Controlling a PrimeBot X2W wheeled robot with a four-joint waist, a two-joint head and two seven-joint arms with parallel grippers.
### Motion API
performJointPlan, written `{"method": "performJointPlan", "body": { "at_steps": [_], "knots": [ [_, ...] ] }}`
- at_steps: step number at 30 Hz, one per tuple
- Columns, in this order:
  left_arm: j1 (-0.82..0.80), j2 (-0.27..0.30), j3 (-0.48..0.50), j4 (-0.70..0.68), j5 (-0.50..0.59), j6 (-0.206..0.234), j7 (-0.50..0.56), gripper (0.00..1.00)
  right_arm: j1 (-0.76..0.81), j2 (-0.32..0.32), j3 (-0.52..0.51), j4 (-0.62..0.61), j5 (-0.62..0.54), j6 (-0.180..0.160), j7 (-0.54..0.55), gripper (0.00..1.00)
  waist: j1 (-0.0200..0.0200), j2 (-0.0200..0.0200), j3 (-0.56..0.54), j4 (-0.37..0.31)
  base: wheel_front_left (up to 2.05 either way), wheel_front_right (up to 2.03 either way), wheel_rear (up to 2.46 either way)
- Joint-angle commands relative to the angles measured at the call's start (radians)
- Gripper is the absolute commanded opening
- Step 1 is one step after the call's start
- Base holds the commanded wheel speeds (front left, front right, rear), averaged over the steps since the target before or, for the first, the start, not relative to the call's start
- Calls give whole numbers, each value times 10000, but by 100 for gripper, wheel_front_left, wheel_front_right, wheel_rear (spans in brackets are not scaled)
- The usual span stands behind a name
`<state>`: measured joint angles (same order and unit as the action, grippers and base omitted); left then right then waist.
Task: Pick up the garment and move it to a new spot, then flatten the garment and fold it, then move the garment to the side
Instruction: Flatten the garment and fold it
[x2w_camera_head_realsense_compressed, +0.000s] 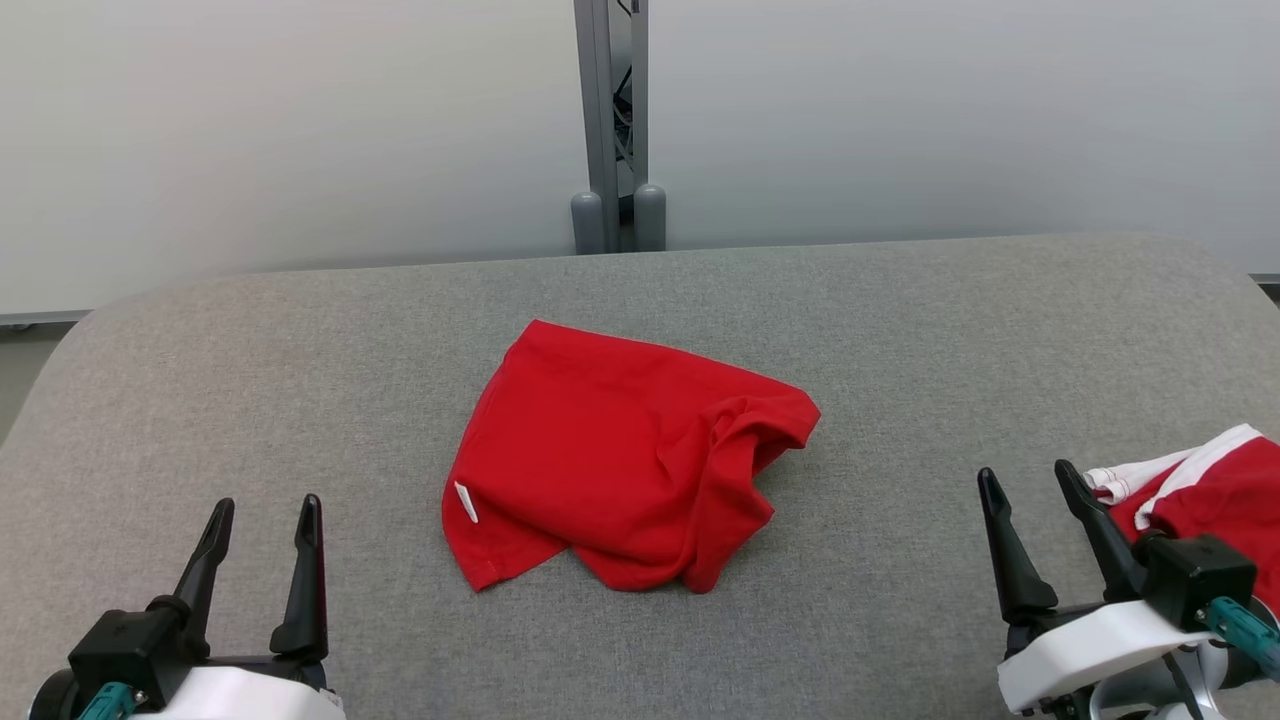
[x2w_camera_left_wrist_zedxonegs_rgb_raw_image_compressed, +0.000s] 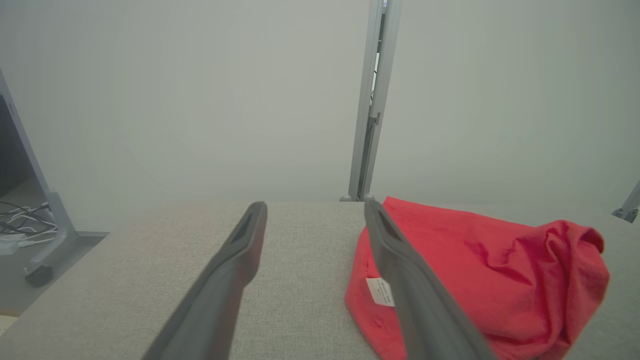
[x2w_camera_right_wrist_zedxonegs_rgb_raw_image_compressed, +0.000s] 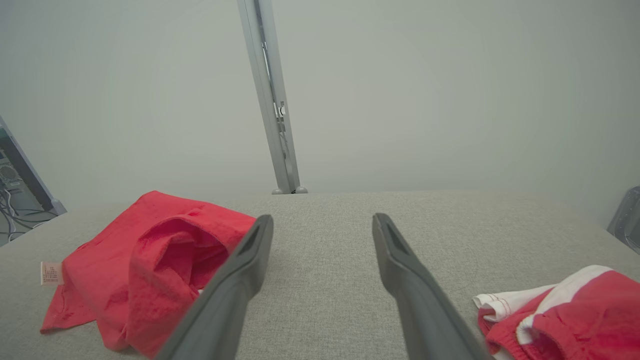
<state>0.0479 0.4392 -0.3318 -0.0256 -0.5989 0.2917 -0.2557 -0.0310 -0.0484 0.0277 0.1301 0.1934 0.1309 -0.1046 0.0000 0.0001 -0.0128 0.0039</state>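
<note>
**Red garment crumpled mid-table, both tools empty**

Your red garment (x2w_camera_head_realsense_compressed: 610, 460) lies in a loose, bunched heap at the middle of the grey table (x2w_camera_head_realsense_compressed: 300, 380). Its 3 o'clock side is rumpled into folds, and a small white label (x2w_camera_head_realsense_compressed: 466, 501) shows near its 8 o'clock corner.

Your left tool (x2w_camera_head_realsense_compressed: 267, 503) sits at 8 o'clock from the garment, fingers spread wide, holding nothing and clear of the cloth. Your right tool (x2w_camera_head_realsense_compressed: 1027, 472) sits at 4 o'clock, also spread wide and empty.

A second garment, red with white trim (x2w_camera_head_realsense_compressed: 1215, 490), lies just beside the right tool at the table's 3 o'clock edge. A grey metal post (x2w_camera_head_realsense_compressed: 612, 120) stands behind the table at 12 o'clock.
</note>
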Motion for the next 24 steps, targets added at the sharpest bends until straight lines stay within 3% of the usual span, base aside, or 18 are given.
{"method": "performJointPlan", "body": {
  "at_steps": [1, 7, 10, 13, 24],
  "knots": [
    [-86, 26, 7, 20, -2, 21, 25, 100, 49, -53, -45, -53, 73, -4, 18, 100, 0, -1, 6, -6, 0, 0, 0],
    [-209, -64, -419, 72, -239, -231, 713, 100, 58, -54, -80, -95, 74, -4, 31, 100, 0, -1, 84, -3, 0, 0, 0],
    [-574, -276, -1128, 393, -680, -724, 1968, 100, -57, -52, -53, -170, 34, -4, 86, 100, 0, -1, 335, 15, 0, 0, 0],
    [-1027, -532, -1567, 895, -907, -1142, 2556, 100, -186, -54, 24, -217, 16, -4, 83, 100, 0, -1, 573, -46, 0, 0, 0],
    [-2476, -1336, -1859, 3552, -1314, -1989, 2770, 100, -617, -52, 273, -186, 144, -4, -53, 100, 0, -1, 1387, -647, 0, 0, 0]
  ]
}}
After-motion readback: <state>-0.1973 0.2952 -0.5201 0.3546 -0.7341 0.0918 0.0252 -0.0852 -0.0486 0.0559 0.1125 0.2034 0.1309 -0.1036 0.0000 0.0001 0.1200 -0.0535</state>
